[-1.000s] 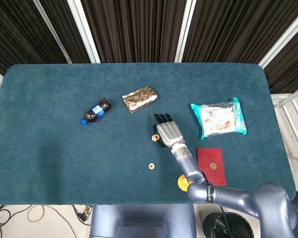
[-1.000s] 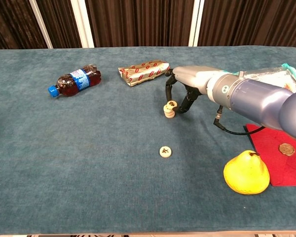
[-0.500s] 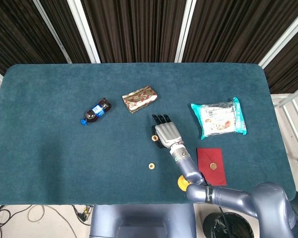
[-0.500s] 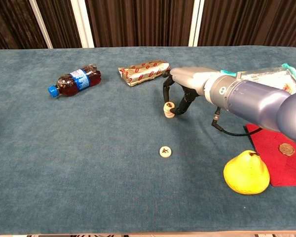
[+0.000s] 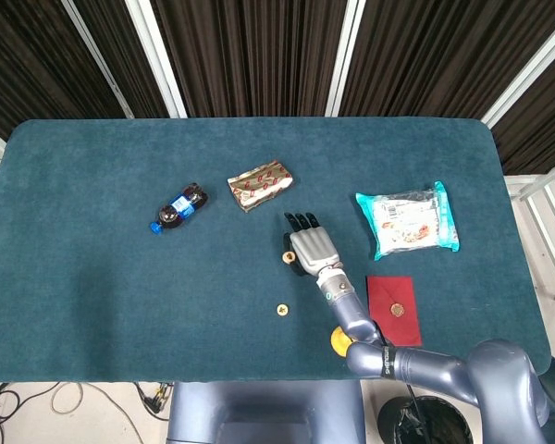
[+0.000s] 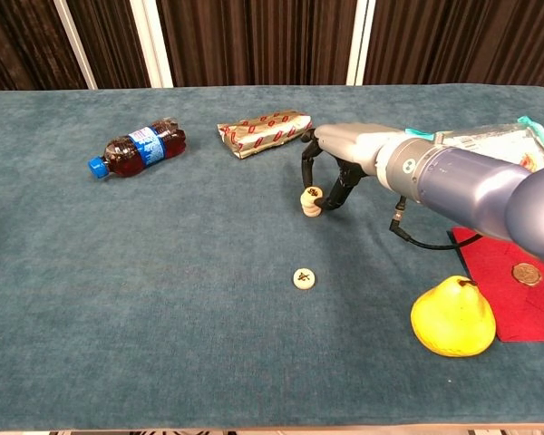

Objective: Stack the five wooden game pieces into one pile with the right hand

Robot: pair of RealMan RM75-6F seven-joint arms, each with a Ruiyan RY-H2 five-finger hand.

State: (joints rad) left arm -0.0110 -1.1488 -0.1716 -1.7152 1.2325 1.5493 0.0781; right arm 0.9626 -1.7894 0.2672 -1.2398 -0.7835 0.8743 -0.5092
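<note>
teal felt table (image 5: 92, 277) — dark slatted curtains (image 5: 250, 55)

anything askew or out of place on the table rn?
The small pile of game pieces at the robot hand looks slightly uneven. One game piece lies apart nearer the front edge.

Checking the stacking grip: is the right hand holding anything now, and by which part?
The right hand seems to pinch the top piece of the small pile by its sides; firm contact cannot be told.
</note>
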